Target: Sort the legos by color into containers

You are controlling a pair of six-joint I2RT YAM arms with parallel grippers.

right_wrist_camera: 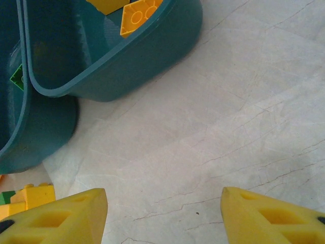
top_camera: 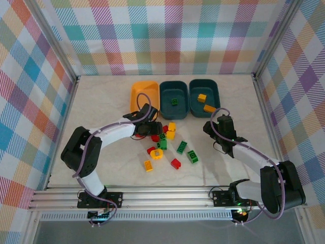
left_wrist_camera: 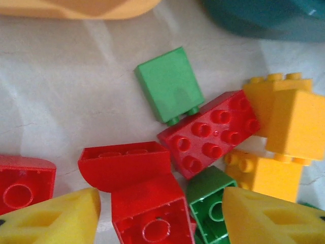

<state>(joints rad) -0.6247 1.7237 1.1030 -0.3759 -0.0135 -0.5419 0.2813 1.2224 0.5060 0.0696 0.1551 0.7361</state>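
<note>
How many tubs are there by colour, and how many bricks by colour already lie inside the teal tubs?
Yellow-orange tub: 1
Teal tubs: 2
Green brick in a teal tub: 1
Yellow bricks in a teal tub: 2
Total: 3 tubs, 3 bricks inside.

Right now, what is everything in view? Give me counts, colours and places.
orange tub: one, yellow-orange, left end of the tub row
middle tub: one, dark teal, centre of the row
right tub: one, dark teal, right end
sorted green brick: one, green, in the middle tub
sorted yellow bricks: two, yellow, in the right tub
loose bricks: about a dozen, red, green, yellow, on the table in front of the tubs
table: one, pale marbled
left hand: one, yellow pads, open over the brick pile
right hand: one, yellow pads, open over bare table by the right tub
</note>
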